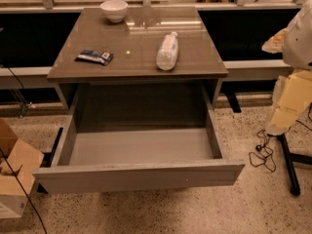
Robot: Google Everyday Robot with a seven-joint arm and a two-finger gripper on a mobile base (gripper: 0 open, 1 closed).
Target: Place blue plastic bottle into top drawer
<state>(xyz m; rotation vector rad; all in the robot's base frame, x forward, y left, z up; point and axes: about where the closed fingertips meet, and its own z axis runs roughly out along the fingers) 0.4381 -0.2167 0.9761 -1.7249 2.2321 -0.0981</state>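
The blue plastic bottle (pixel 167 51) lies on its side on the brown tabletop (pixel 131 38), right of centre, with its white cap pointing away. The top drawer (pixel 139 175) is pulled out wide below the tabletop, and its grey inside holds nothing. My arm hangs at the right edge of the view. My gripper (pixel 279 123) is the pale cream part pointing down there, well to the right of the table and higher than the bottle. It holds nothing that I can see.
A dark flat snack packet (pixel 94 56) lies on the left of the tabletop. A white bowl (pixel 114 9) stands at the back. A cardboard box (pixel 12 177) sits on the floor at left. A black stand and a cable (pixel 287 160) are on the floor at right.
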